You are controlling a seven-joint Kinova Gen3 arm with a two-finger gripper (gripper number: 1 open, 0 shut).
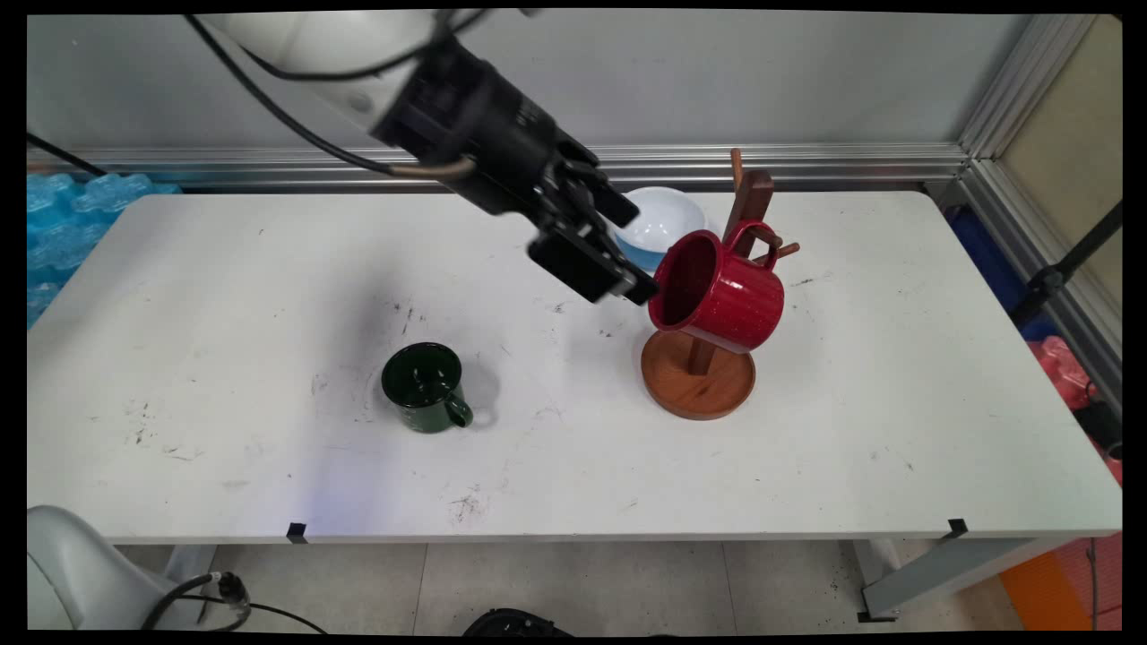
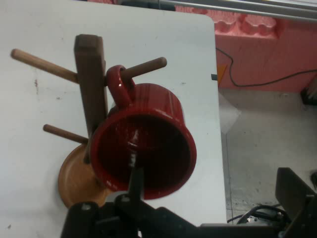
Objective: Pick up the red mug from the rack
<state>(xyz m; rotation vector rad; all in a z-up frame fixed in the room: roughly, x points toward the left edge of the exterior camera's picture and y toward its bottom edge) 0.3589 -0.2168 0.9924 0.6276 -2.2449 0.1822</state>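
gripper [image 1: 618,260] is hovering just left of the red mug [image 1: 717,291], its fingers spread apart and pinching nothing, one tip sitting at the mug's open mouth. the mug is hanging by its handle on a peg of the wooden mug tree [image 1: 703,358], tipped with its mouth facing the hand. a green mug [image 1: 423,387] is standing well apart on the white table [image 1: 224,296], and a pale bowl [image 1: 659,224] is sitting behind the hand. to my eye, any move near that rim is wanting slow, level travel, since the mug is swinging free on one peg.
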